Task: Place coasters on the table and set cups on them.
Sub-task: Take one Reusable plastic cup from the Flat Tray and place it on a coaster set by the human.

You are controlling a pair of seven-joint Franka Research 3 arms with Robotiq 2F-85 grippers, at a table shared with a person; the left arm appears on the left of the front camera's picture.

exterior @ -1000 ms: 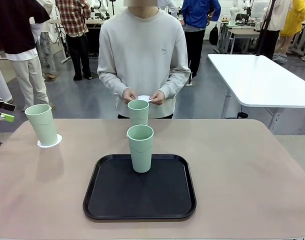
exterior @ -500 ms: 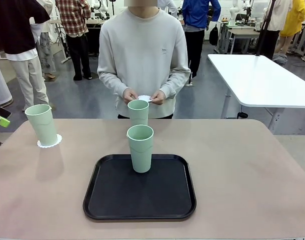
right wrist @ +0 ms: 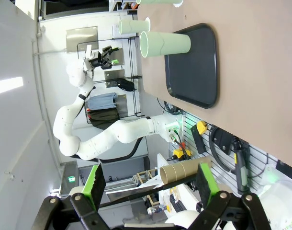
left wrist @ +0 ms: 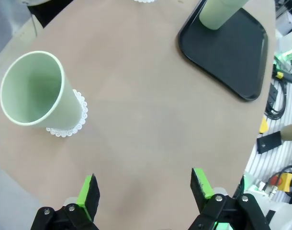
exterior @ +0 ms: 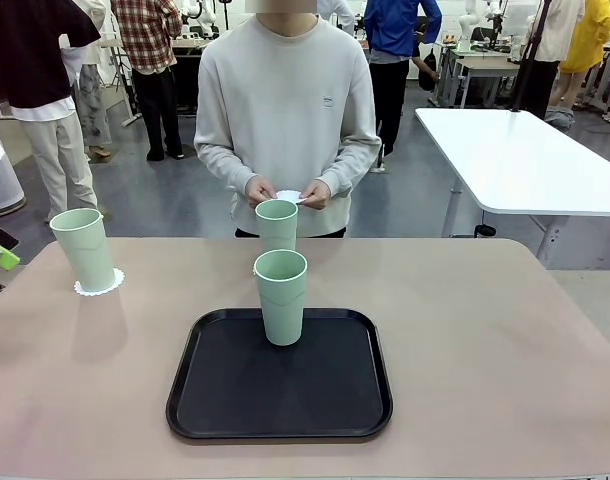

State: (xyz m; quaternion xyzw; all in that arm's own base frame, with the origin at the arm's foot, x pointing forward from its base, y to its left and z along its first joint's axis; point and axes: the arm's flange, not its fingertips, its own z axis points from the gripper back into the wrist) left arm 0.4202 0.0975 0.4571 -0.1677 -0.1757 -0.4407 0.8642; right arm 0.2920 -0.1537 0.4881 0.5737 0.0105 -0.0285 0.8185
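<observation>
Left tool and right tool both wide, empty. One cup stands on a coaster, far left of worktop; second cup on black tray; third cup just beyond.

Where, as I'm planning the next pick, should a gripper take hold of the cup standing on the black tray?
Probably across the upper wall of the cup on the tray, just under the rim, coming level from either side. It stands upright, tapers downward, and another cup stands close behind it.
</observation>
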